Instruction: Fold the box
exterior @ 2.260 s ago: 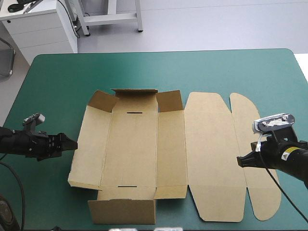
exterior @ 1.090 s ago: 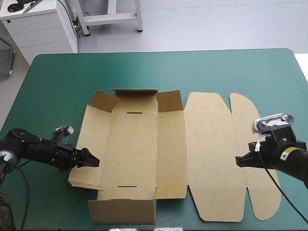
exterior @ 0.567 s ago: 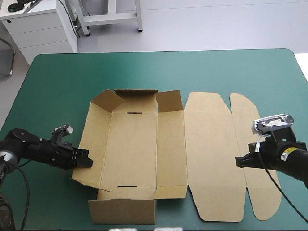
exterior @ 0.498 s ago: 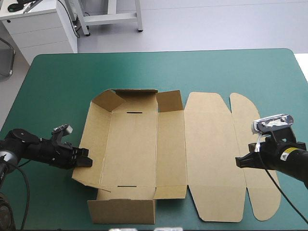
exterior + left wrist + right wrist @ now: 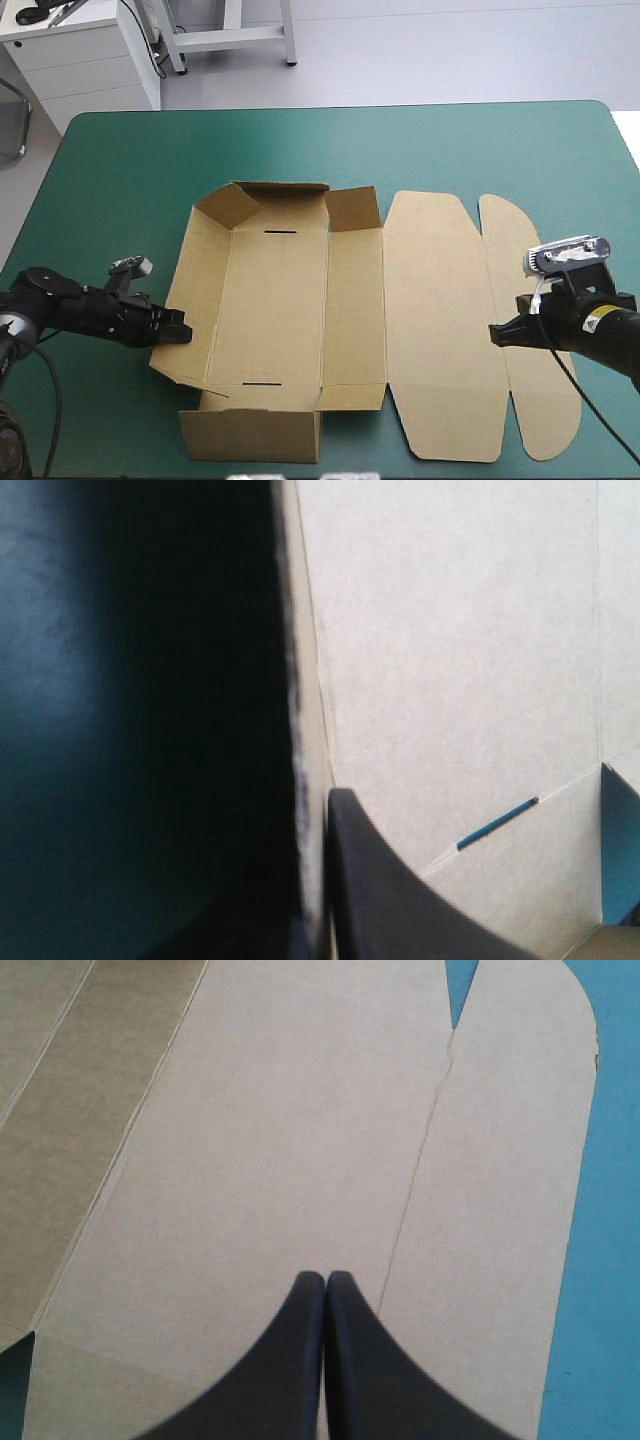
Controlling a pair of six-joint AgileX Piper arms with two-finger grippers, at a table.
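The brown box (image 5: 300, 310) lies as a cut sheet mid-table, its lid panels (image 5: 440, 320) flat to the right. Its left wall (image 5: 185, 290) tilts up a little, and the far corner flaps and near front flap (image 5: 250, 435) stand raised. My left gripper (image 5: 180, 333) is shut on the left wall's outer edge. In the left wrist view the board edge (image 5: 310, 730) runs between the black fingers (image 5: 380, 900). My right gripper (image 5: 497, 335) is shut over the lid panel, holding nothing. In the right wrist view its tips (image 5: 325, 1278) meet above the board (image 5: 300, 1140).
The teal-green cover (image 5: 120, 180) shows all round the box, widest on the left side. The rounded outer lid flap (image 5: 545, 400) reaches toward the table's right front corner, under my right arm.
My left gripper came in to the box's left wall with fingers apart, then shut on its edge. The wall has tilted up slightly. The right arm has not moved.
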